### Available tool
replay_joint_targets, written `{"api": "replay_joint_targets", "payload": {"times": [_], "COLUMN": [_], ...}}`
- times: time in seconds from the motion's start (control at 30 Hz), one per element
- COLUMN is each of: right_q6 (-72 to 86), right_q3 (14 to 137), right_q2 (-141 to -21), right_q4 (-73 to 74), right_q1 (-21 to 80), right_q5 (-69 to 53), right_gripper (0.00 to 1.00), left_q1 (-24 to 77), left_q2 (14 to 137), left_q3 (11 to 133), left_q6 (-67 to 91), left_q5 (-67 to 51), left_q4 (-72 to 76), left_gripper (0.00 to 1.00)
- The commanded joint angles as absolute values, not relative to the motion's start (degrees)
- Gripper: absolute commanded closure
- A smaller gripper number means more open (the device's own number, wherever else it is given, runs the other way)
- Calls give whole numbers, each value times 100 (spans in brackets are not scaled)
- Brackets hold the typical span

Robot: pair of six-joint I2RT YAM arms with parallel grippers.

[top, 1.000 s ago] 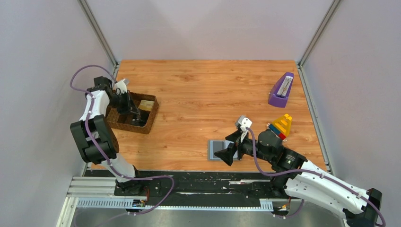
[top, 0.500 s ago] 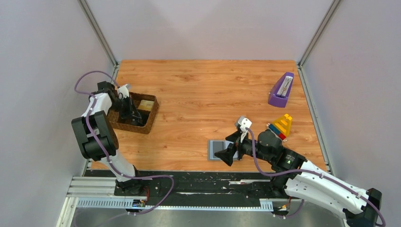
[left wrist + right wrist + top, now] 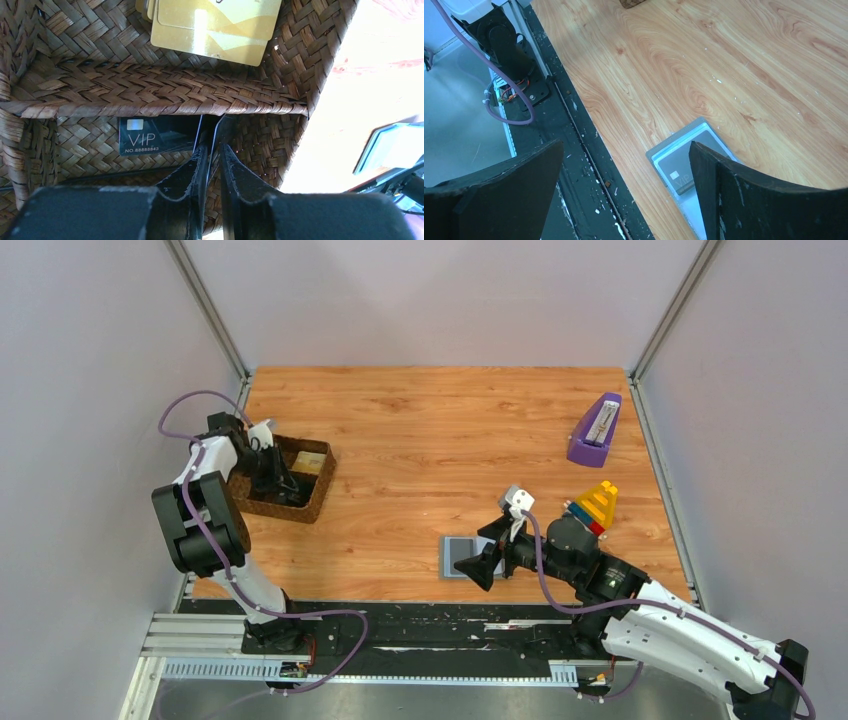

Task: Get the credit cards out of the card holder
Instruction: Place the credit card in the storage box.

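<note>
Left gripper (image 3: 214, 150), lower centre, just cracked open, freeing a thin dark card (image 3: 212, 127) into the brown woven tray (image 3: 150, 95); right gripper (image 3: 626, 144) gapes empty.

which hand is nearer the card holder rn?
Right. The right hand hovers open just over the card holder; the left hand is far off to its left, down in the woven tray.
</note>
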State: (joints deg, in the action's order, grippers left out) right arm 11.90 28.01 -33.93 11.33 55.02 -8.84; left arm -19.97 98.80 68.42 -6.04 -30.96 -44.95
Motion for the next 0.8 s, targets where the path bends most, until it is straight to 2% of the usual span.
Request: {"api": "replay_joint_targets", "payload": {"times": [0.0, 0.47, 0.77], "right_q6": [1107, 1080, 1090], "right_q3": [2813, 2804, 2787], "right_q2": [-3390, -3407, -3427], "right_q4": [914, 888, 879], "right_q1": [5475, 5469, 5469], "right_q5": [-812, -712, -703], "right_gripper": [0, 0, 0], "left_q1": [-2030, -2030, -2035], "left_q2": [9891, 9782, 9731], "left_q3": [7090, 7421, 7350], "left_q6": [-538, -393, -340], "left_q5": [-2972, -2609, -2991], "left_q4": [-4500, -4581, -4612], "left_gripper": [76, 74, 84]}}
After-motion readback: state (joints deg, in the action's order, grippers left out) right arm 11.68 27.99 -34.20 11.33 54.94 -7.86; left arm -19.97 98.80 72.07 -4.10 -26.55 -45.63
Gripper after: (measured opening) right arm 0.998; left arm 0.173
